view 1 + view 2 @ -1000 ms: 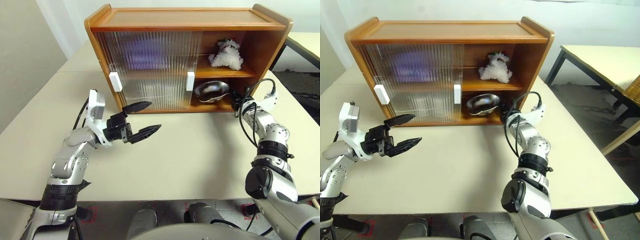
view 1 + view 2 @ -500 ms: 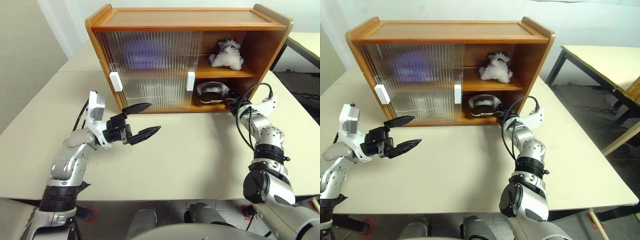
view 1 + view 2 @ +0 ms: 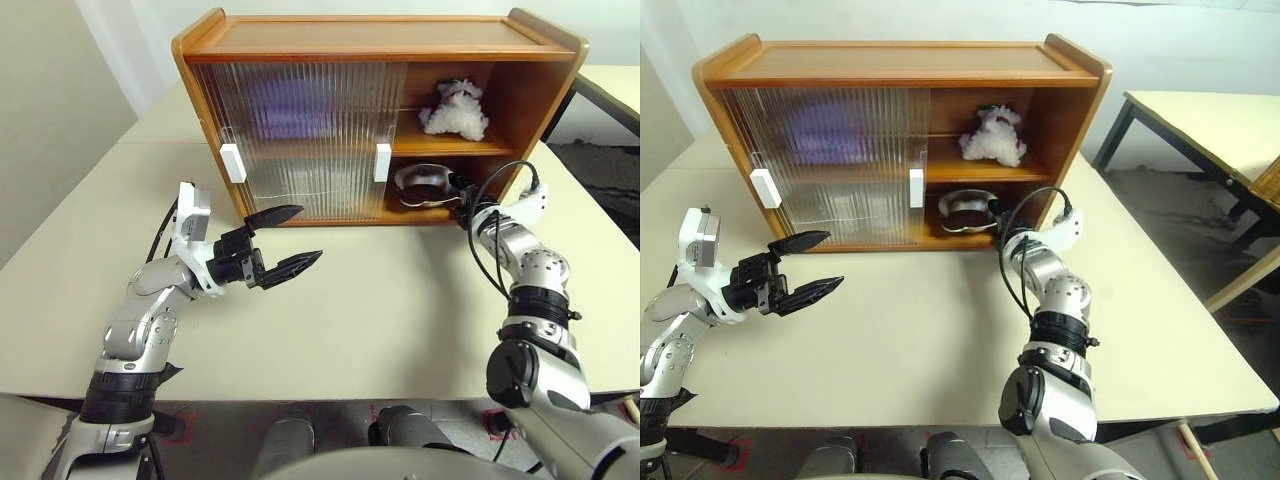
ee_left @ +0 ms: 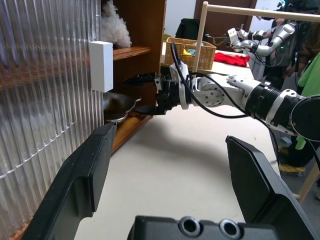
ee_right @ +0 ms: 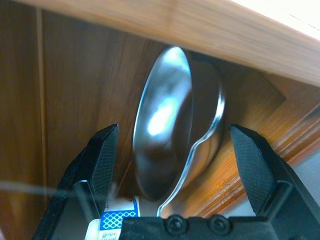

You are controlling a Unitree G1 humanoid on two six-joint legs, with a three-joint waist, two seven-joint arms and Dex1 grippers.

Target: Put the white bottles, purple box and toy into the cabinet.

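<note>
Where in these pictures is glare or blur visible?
Right wrist view: a bright glare patch on the metal bowl, and the fingertips close to the lens look soft. Eye views: the ribbed doors blur a purple shape behind them.

table: a wide cream-topped table (image 3: 400, 310) takes up most of the head views, with a seam across its far left part.
second table: another cream top on dark legs (image 3: 1200, 115) stands off to the right, apart from the first.
walls: pale, plain walls (image 3: 1180, 40) behind; a beige panel (image 3: 50, 110) on the left.
floor: grey floor (image 3: 1180, 200) between the two tables, with red marks (image 3: 735, 455) by the near edge.
frame: a light wooden post and rail (image 4: 202, 30) in the left wrist view.
basket: a wicker basket (image 4: 190, 47) on a far surface, beside a red cloth (image 4: 230, 57).
light: even and soft.
</note>
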